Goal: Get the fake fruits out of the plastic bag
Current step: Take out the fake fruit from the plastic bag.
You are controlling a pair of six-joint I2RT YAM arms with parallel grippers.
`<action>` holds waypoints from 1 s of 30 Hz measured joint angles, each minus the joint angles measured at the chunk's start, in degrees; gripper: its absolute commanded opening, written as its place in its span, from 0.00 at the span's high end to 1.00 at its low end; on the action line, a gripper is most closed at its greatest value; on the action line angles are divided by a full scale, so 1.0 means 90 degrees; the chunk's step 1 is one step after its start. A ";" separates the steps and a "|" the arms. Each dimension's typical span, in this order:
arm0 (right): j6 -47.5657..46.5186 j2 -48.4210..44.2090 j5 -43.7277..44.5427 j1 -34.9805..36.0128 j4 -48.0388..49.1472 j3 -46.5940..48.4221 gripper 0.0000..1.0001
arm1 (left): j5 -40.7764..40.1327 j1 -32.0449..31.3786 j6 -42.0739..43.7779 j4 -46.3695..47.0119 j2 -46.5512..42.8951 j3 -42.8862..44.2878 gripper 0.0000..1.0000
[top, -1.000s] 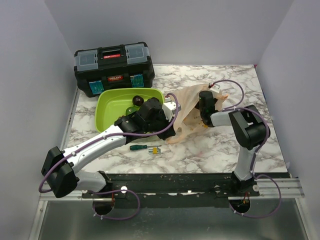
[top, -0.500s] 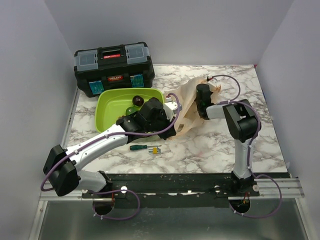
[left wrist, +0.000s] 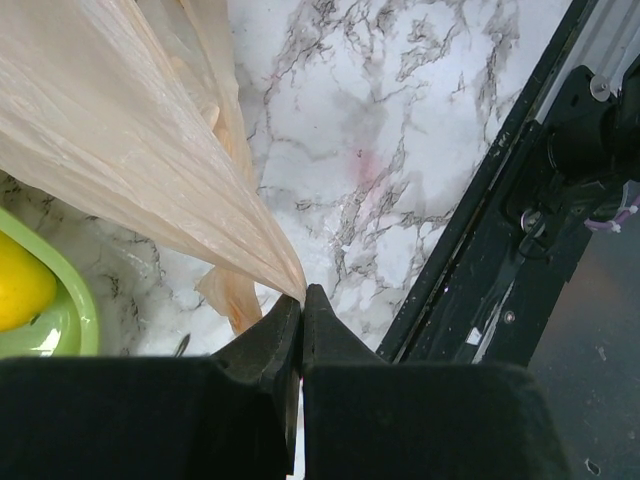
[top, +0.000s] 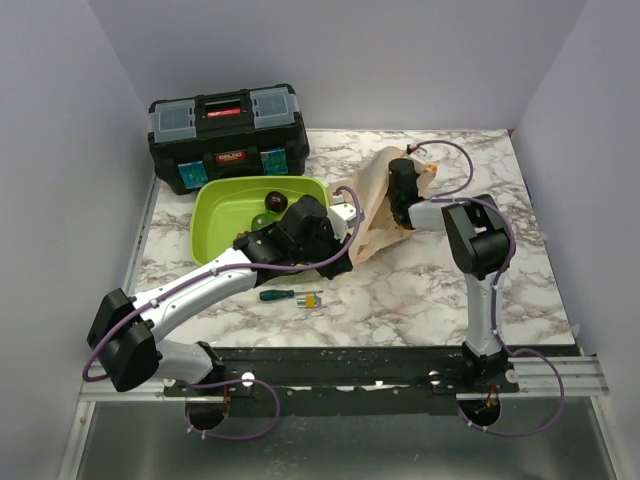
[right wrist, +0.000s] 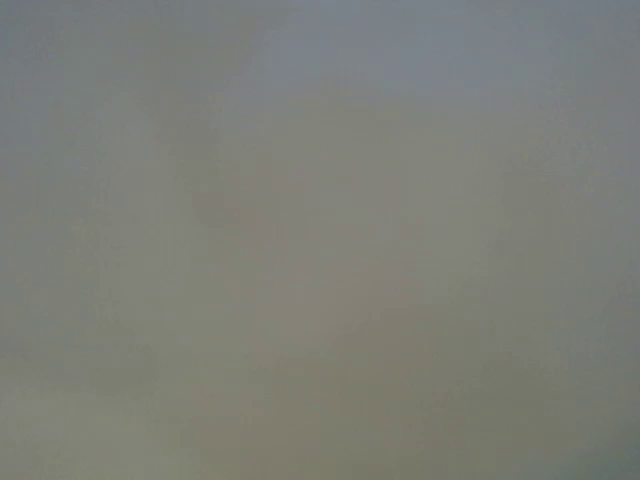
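In the green tray (top: 215, 215), at least three fruits (top: 270, 198); left tool (left wrist: 302, 300) pinches the one bag (left wrist: 120, 150); right tool (top: 398, 205), opening unclear.

I'm looking at the plastic bag (left wrist: 130, 150) crinkling thin and translucent, the bench (left wrist: 380, 120) shining smooth with marble veining, the plastic tray (left wrist: 75, 335) gleaming glossy, my left hand (left wrist: 302, 297) showing matt black.
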 measured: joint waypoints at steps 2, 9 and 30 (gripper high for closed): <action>-0.0087 0.0000 -0.0163 -0.0012 -0.0007 0.0000 0.10 | 0.0002 0.0000 -0.0002 -0.0019 0.0000 0.0002 1.00; -0.0398 0.0041 -0.0389 -0.0010 -0.0508 0.0347 0.36 | -0.0007 0.0000 0.0000 -0.0044 0.0000 0.0002 1.00; -0.0151 -0.3019 -0.0651 -0.0131 -0.1144 -0.2324 0.88 | -0.0005 -0.0032 0.0002 -0.0389 -0.0034 0.0002 1.00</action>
